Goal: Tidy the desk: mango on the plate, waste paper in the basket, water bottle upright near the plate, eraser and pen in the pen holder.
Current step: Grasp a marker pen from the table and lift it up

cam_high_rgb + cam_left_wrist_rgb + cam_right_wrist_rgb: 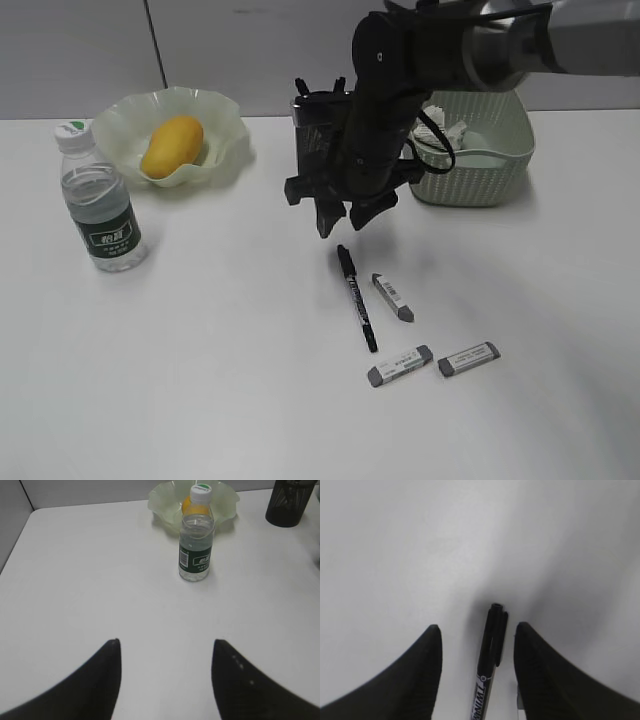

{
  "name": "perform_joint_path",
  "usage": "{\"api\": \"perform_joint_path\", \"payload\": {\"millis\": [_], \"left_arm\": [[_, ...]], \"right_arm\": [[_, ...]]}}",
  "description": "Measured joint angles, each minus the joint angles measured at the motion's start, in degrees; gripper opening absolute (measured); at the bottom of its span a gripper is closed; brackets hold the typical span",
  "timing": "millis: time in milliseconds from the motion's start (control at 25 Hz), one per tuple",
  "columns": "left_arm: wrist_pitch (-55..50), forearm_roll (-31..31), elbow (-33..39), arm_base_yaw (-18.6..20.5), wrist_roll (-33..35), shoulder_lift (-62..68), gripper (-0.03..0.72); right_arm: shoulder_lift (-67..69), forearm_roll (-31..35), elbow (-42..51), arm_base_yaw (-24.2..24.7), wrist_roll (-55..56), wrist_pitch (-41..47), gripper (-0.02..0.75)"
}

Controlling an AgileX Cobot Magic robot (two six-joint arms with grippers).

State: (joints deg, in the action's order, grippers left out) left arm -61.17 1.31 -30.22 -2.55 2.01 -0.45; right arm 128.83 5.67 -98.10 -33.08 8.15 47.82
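Both jaws of the right gripper (477,635) stand apart — hovering above the pen (490,655), not clamping.

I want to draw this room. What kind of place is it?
Probably an office desk set up for robot practice: a plain white desk against a grey panelled wall, with a pen, erasers and a black mesh pen holder on it.

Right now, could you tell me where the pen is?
The pen lies on the desk mid-frame in the exterior view, below the right gripper, left of three erasers.
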Motion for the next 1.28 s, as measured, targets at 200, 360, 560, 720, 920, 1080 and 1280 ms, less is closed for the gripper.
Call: {"api": "perform_joint_path", "payload": {"millis": [200,360,560,720,920,1080,1280], "left_arm": [[0.0,0.0,0.0,0.0,0.0,0.0,0.443],[0.0,0.0,0.0,0.0,0.0,0.0,0.443],[0.0,0.0,0.0,0.0,0.0,0.0,0.443],[0.0,0.0,0.0,0.0,0.0,0.0,0.443],[0.0,0.0,0.0,0.0,0.0,0.0,0.443],[0.0,0.0,0.0,0.0,0.0,0.0,0.443],[0.0,0.0,0.0,0.0,0.0,0.0,0.443]], "right_arm": [[1.7,0.0,0.0,0.0,0.8,-0.2,0.382],[2.7,0.0,0.0,0.0,1.2,-0.2,0.382],[3.9,-0.6,0.0,0.0,1.4,-0.2,0.382],[3.9,-1.5,0.0,0.0,1.5,-0.4,0.375],[3.9,-2.2,0.0,0.0,1.8,-0.4,0.35],[3.9,-2.3,0.0,0.0,1.8,-0.4,0.34],[3.9,-2.2,0.0,0.0,1.9,-0.5,0.25]]}}
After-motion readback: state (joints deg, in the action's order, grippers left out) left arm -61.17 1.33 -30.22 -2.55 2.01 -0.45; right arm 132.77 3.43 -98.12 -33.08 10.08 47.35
